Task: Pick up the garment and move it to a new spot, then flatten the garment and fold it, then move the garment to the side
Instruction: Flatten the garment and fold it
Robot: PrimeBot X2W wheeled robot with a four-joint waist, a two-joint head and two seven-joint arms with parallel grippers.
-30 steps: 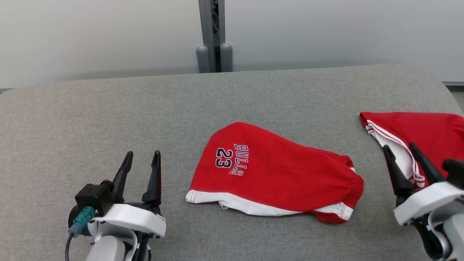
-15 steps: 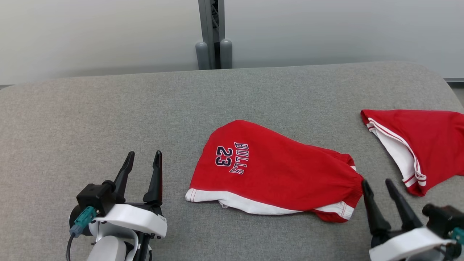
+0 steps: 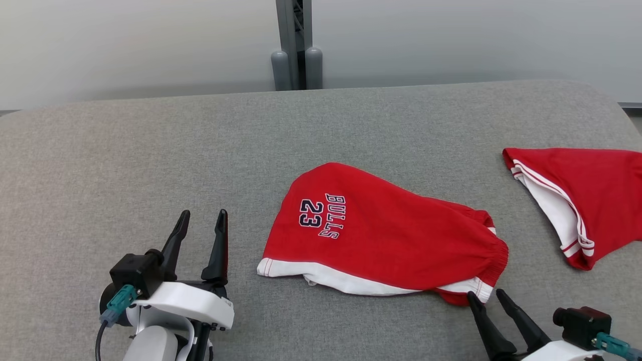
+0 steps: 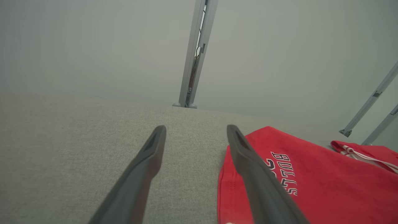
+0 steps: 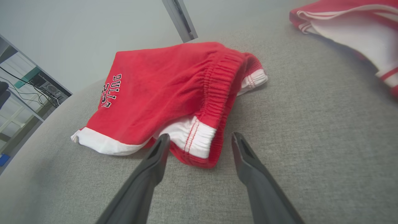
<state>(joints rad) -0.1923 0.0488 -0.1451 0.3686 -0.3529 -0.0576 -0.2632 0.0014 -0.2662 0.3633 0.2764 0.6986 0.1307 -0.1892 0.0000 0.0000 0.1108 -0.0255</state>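
Observation:
A red garment point(image 3: 391, 240), shorts with white trim and "BULLS 23" lettering, lies crumpled in the middle of the grey padded table point(image 3: 150, 150). My right gripper point(image 3: 484, 296) is open at the lower right, its tips just short of the garment's elastic waistband corner. In the right wrist view that white-trimmed corner of the garment point(image 5: 161, 84) lies right at the tips of the right gripper point(image 5: 200, 137). My left gripper point(image 3: 203, 216) stands open and empty to the garment's left. In the left wrist view the left gripper point(image 4: 196, 129) sits beside the garment's point(image 4: 326, 180) hem edge.
A second red garment point(image 3: 592, 195) with white lining lies at the table's right edge, also seen in the right wrist view point(image 5: 351, 28). A grey metal post point(image 3: 296, 45) stands behind the table's far edge. Bare grey table spreads to the left and back.
My right gripper has moved from over the right-hand garment down and left to the middle garment's waistband corner. The left gripper has stayed put. The camera has shifted slightly.

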